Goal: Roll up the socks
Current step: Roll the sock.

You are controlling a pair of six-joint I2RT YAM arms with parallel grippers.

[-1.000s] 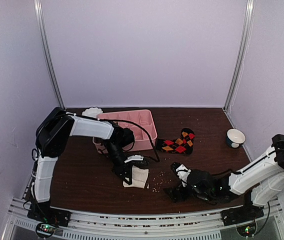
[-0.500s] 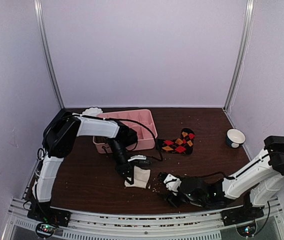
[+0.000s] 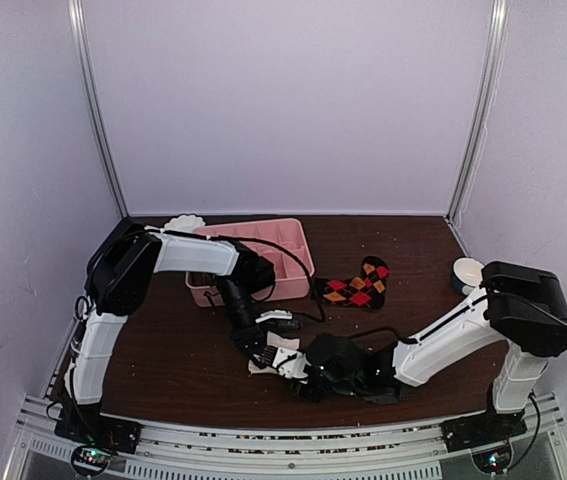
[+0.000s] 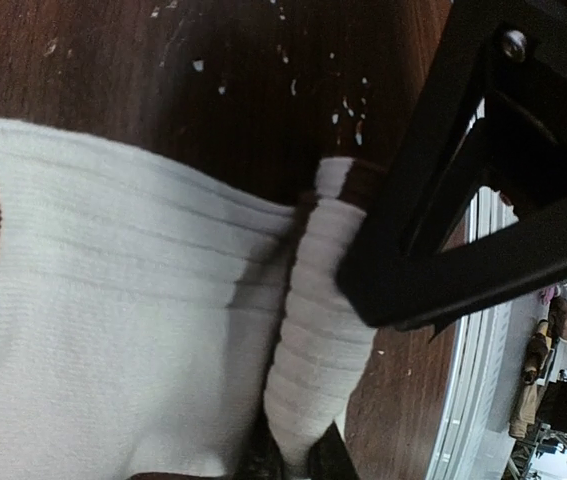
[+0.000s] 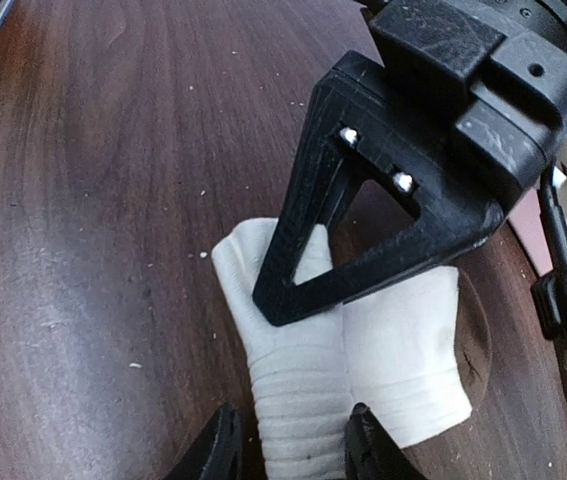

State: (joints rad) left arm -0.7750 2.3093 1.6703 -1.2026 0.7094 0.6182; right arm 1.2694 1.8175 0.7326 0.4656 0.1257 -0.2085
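1 argyle sock (image 3: 356, 285) (top cam only).

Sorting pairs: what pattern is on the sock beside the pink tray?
The sock: black with red, orange and yellow argyle diamonds; best in the top external view.

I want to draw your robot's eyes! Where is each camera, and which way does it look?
Top: high behind the arms, looking down at the table; left arm, right arm both show.
Left wrist: on the left arm, facing down, close on the white sock; a black finger shows at right.
Right wrist: low, looking along the table; own fingertips at the bottom, left gripper ahead.
Shared: all three see the white sock.
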